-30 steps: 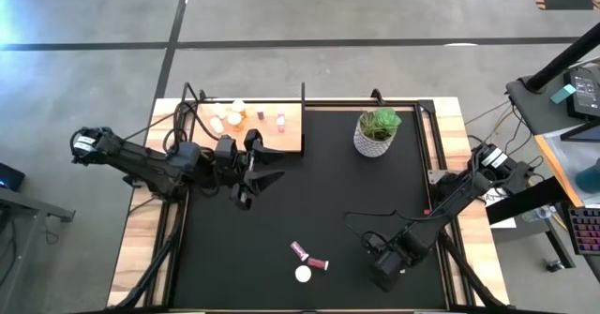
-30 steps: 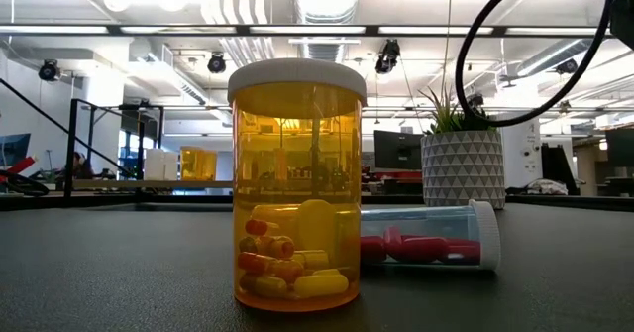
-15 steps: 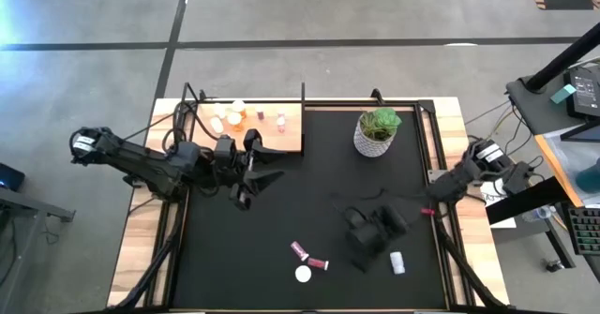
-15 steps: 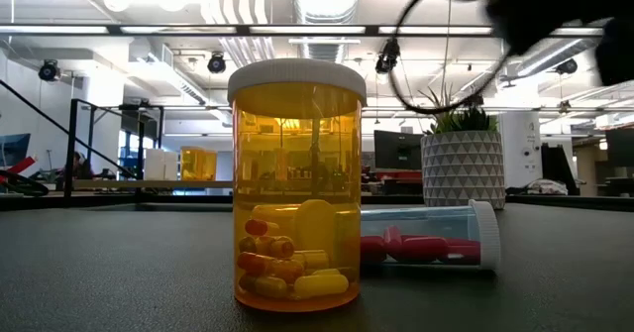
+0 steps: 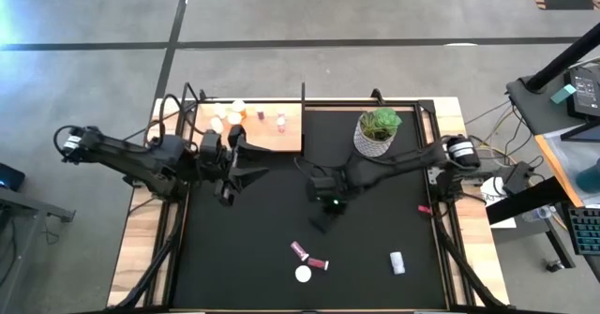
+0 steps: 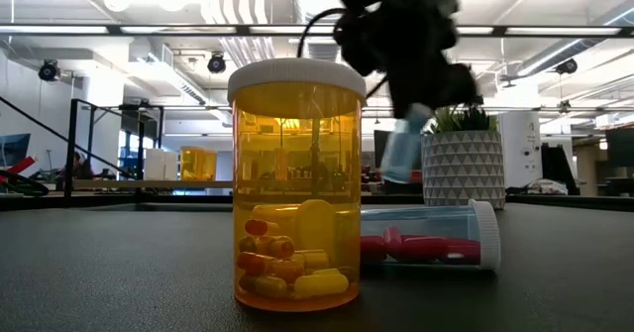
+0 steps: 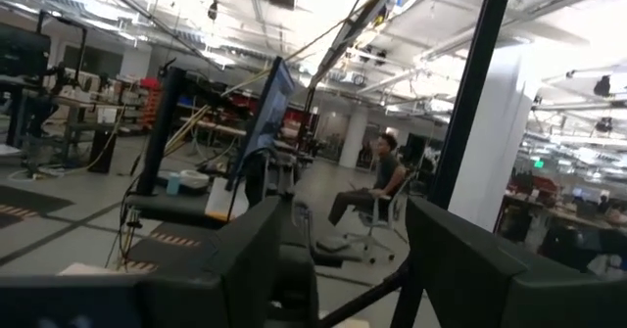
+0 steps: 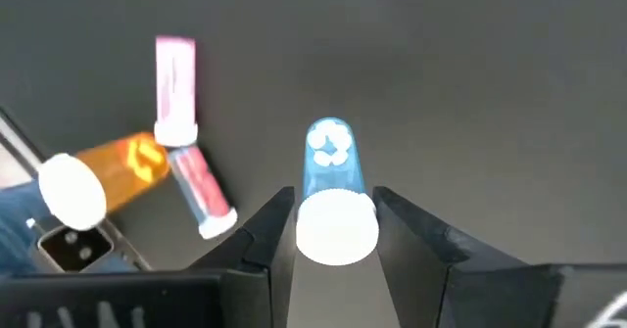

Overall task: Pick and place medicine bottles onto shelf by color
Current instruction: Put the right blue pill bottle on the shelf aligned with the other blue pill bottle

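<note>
right jaws pinch 1 clear bottle over mid-table

jaws of the right gripper (image 8: 334,232) are drawn in on a clear bottle (image 8: 333,186) with white pills, gripping it at its white cap; the body pokes out ahead of the fingers; from above we place this gripper (image 5: 326,190) over the middle of the black mat (image 5: 375,211), well apart from the shelf (image 5: 281,136); the left gripper (image 5: 242,167) hovers just beside the shelf's near edge, its jaws part open and empty.

we judge 3 risks; first, the grip sits on the cap alone, so a quick swing toward the shelf could tilt the bottle or let it slip out; second, the left arm waits close to the shelf, and the 2 arms could meet there; third, several small bottles (image 5: 234,117) already stand on the shelf, and a low approach could knock them over.

on the mat below remain an orange bottle (image 8: 108,171) and 2 red-filled bottles (image 8: 174,88), plus another pale bottle (image 5: 397,262) farther right; a potted plant (image 5: 377,131) stands at the back.
</note>
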Available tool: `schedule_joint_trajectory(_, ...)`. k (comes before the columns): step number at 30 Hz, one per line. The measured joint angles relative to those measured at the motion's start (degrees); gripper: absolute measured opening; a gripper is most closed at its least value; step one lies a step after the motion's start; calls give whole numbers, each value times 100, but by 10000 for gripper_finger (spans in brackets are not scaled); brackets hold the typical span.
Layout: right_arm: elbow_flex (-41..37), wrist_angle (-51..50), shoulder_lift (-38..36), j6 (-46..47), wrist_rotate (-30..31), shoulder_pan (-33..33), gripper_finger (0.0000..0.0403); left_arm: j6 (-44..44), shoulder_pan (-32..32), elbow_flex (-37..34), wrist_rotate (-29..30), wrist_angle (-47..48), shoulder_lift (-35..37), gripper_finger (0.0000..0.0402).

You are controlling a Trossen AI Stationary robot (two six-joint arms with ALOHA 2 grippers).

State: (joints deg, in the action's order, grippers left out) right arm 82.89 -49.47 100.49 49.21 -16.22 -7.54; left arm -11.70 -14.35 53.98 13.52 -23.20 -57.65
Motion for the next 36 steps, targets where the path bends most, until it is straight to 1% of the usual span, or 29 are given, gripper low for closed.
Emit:
schedule_joint_trajectory(3, 379, -205, 189, -315, 165, 206, 114, 4, 0, 0, 0, 300, 174, 203)
schedule_joint_trajectory(7, 818, -547, 455, -745, 186, 438, 114, 4, 0, 0, 0, 461, 266, 203)
schedule_joint_trajectory(13, 1558, -1305, 1012, -2068, 230, 585, 114, 26, 2, 0, 43, 458, 261, 203)
schedule_joint_trajectory(19, 2667, -2126, 1679, -3290, 941, 645, 114, 9, 2, 0, 74, 453, 227, 203)
schedule_joint_trajectory(22, 3243, -2321, 2048, -3866, 1089, 672, 114, 9, 2, 0, 191, 433, 229, 203)
schedule_joint_trajectory(26, 3823, -2439, 2502, -4592, 1119, 705, 114, 0, 2, 12, 199, 427, 229, 203)
schedule_joint_trajectory(29, 4145, -2585, 2776, -4902, 1132, 761, 114, -2, 2, 32, 199, 422, 229, 203)
schedule_joint_trajectory(36, 4688, -2970, 3200, -5070, 1168, 871, 114, -5, 2, 35, 199, 421, 229, 203)
